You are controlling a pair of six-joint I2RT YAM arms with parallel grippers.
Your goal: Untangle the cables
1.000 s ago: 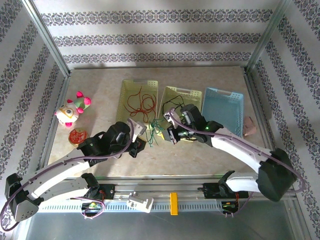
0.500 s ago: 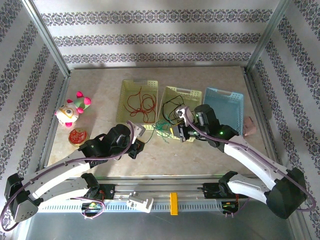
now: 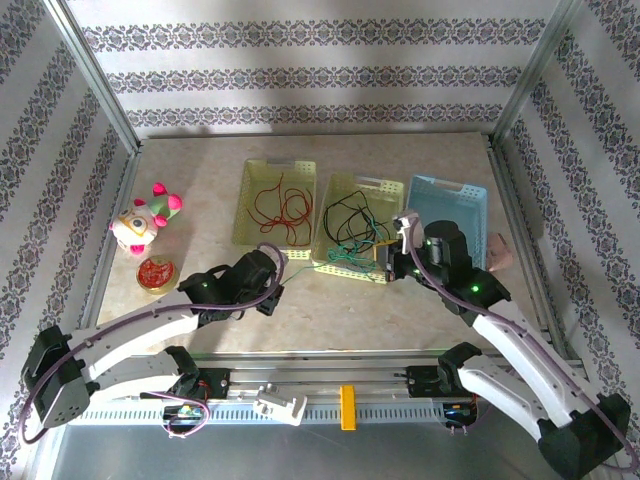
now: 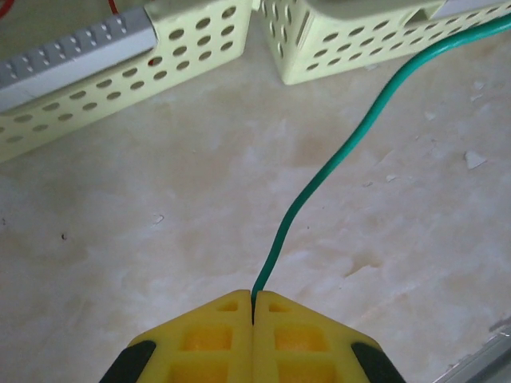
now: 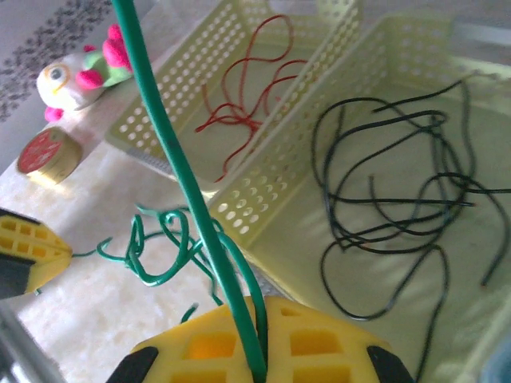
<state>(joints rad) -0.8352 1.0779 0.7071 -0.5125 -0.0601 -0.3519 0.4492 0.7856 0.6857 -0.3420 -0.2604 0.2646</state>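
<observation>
A green cable is stretched over the table between my two grippers, with a knotted clump near the middle basket's front wall. My left gripper is shut on one end; in the left wrist view the yellow pads pinch the green strand. My right gripper is shut on the other part, and two green strands run into its closed pads. The green clump hangs below. Red cables lie in the left yellow basket, black cables in the middle one.
Three baskets stand in a row: left yellow, middle yellow, blue. A plush toy and a red round tin sit at the left. A pink object lies by the right frame post.
My right gripper has swung to the right and farther back, drawing the green cable out longer. The green clump slid right along the basket front. The left gripper stayed shut and shifted slightly.
</observation>
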